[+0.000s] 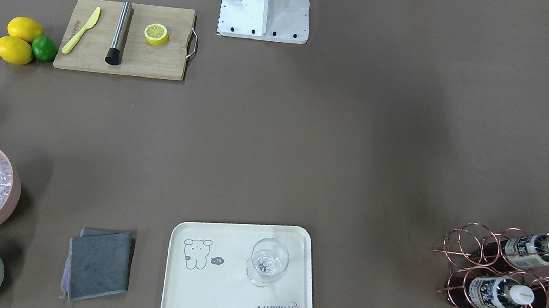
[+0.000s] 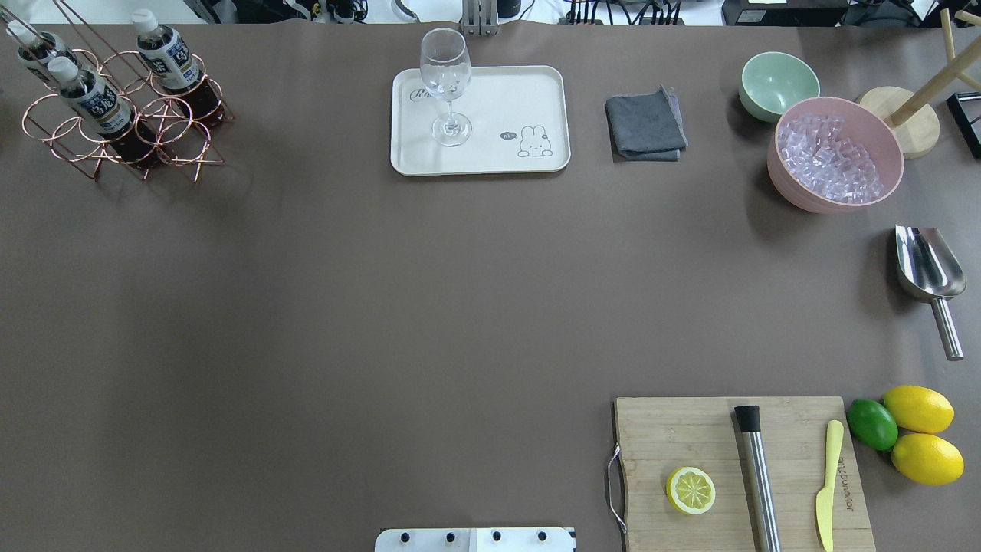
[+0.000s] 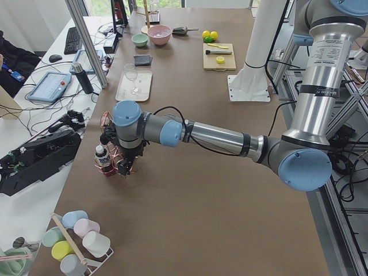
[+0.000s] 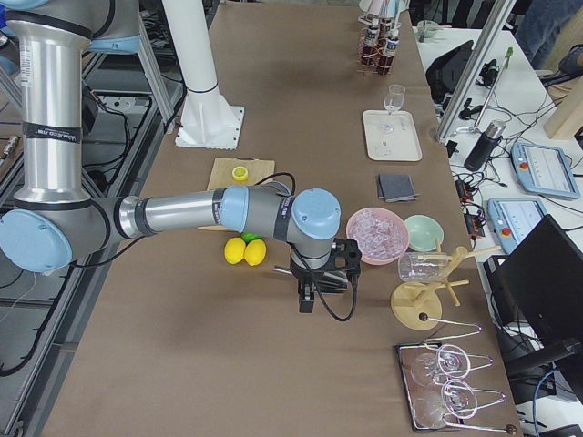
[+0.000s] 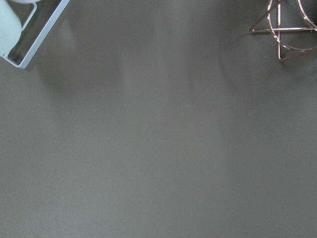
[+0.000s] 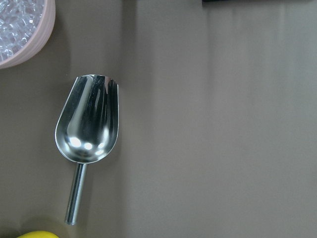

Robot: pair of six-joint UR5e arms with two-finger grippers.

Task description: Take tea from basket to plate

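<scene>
Tea (image 1: 496, 293) stands in the basket (image 1: 479, 260), well to my left of the plate (image 1: 217, 292): three bottles, each ringed by a wire cell so it can't topple. One glass (image 1: 267, 261) sits on the plate's basket-side half, which leaves the bear end bare for a bottle, I reckon.

Overhead: three white caps up, handy for a top grasp; six cells, three vacant.

Left side view: my left claw (image 3: 125, 165) hangs at the basket, far from the plate, likely staged for the pick. Its fingers are apart.

Right side view: my right claw (image 4: 308, 296) hovers well beyond the plate's other side, out of the way. It is open too.

Left wrist: one basket corner, bare surface (image 5: 158, 148).

Right wrist: one scoop (image 6: 88, 124) below.
</scene>
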